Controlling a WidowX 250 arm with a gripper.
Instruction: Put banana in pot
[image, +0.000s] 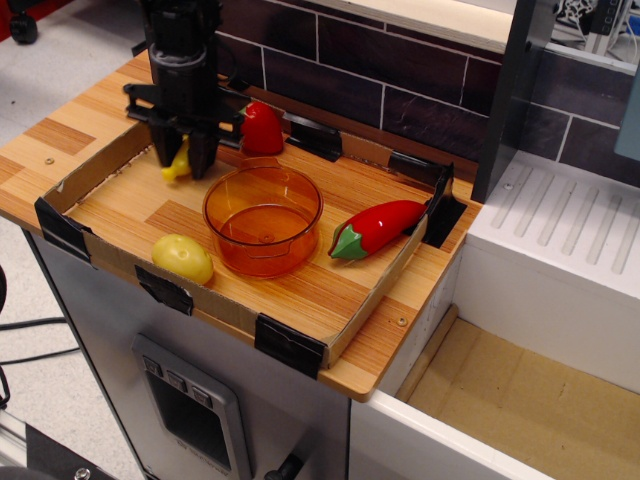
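The yellow toy banana lies at the back left of the wooden tray, mostly hidden between my gripper's fingers; only its lower tip shows. My black gripper points straight down and is closed around the banana, just left of and behind the pot. The pot is a round translucent orange bowl standing upright and empty in the middle of the tray.
A pale-yellow lemon-like toy lies at the tray's front left. A red strawberry-like toy stands behind the pot. A red chili pepper lies right of the pot. The tray has a low cardboard rim with black corner clips.
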